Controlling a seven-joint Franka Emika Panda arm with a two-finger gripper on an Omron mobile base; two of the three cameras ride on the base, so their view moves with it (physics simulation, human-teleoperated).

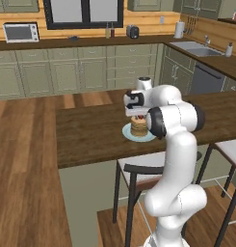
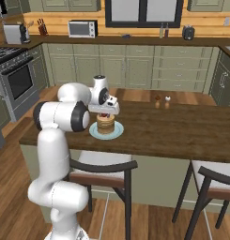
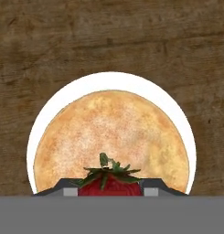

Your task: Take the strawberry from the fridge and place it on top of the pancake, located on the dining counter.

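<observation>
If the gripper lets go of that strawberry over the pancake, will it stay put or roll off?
The strawberry looks rounded, so it may wobble or roll slightly. The pancake top looks flat and broad, so it probably stays on.

White rounded arm (image 1: 179, 144) segs, dark joint rings, grey fingertips (image 3: 70, 188).

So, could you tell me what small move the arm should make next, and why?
Probably open the gripper and release: the strawberry sits between its fingertips directly over the pancake on the plate, so letting go should leave it on top.
</observation>
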